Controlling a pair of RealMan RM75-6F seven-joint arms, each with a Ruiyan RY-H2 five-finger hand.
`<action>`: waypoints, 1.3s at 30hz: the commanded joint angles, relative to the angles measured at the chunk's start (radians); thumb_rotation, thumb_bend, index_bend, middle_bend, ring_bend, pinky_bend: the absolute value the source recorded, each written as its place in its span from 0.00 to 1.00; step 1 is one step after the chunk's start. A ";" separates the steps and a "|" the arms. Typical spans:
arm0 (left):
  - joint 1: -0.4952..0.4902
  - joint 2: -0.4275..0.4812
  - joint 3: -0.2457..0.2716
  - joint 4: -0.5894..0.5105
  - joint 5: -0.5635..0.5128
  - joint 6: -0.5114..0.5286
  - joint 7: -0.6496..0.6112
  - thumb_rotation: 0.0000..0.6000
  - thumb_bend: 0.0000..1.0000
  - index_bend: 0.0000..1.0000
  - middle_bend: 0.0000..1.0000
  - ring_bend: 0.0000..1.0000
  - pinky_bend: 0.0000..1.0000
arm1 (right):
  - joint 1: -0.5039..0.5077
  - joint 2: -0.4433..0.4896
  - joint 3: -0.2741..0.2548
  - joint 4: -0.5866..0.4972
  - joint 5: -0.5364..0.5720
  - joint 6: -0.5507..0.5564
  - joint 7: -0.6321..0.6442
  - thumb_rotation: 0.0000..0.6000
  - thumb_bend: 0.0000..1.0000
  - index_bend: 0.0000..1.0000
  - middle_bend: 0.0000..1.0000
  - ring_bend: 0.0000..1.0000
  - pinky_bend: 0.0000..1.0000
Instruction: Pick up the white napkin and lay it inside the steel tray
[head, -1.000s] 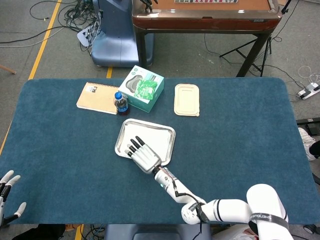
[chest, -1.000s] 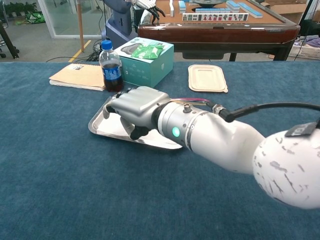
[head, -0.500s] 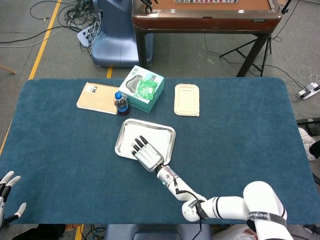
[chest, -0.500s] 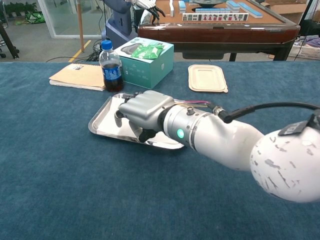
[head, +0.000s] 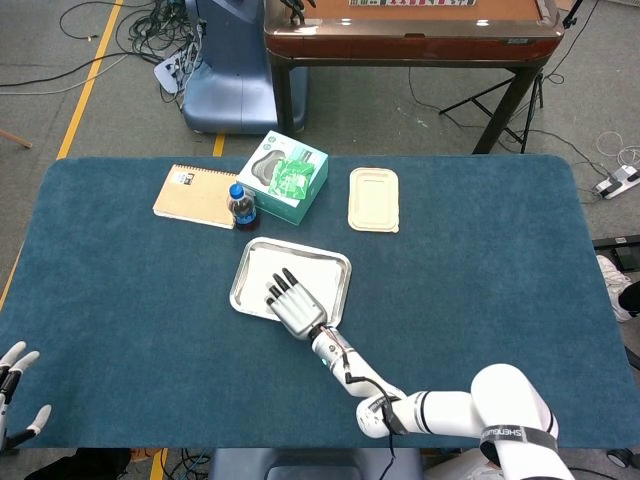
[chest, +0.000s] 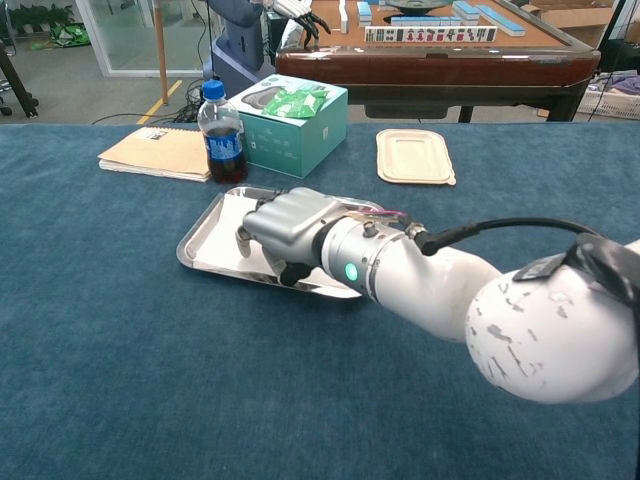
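Right robot hand (head: 295, 308) over shiny steel tray (head: 245, 268), fingers loosely apart, holding nothing visible. White cloth napkin (head: 310, 272) lies flat inside tray. Placement looks done; next: lift clear without dragging napkin.

blue table (head: 480, 280), steel tray (head: 245, 268), notebook (head: 195, 196), bottle (head: 241, 207)

Right robot hand (head: 292, 306) — fingers bent down, empty.
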 joint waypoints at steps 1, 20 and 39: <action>0.001 0.001 0.000 0.001 -0.001 0.000 -0.001 1.00 0.24 0.17 0.09 0.09 0.00 | 0.011 -0.015 0.002 0.022 0.012 -0.005 0.001 0.99 0.97 0.28 0.11 0.00 0.00; 0.001 -0.001 -0.002 0.014 -0.009 -0.009 -0.014 1.00 0.24 0.17 0.09 0.09 0.00 | 0.044 -0.082 0.025 0.124 0.044 0.005 0.003 0.99 0.97 0.28 0.10 0.00 0.00; 0.002 0.004 -0.007 0.012 -0.004 0.002 -0.017 1.00 0.24 0.17 0.09 0.09 0.00 | -0.024 0.038 0.010 -0.060 -0.044 0.145 0.019 0.99 0.94 0.28 0.11 0.00 0.00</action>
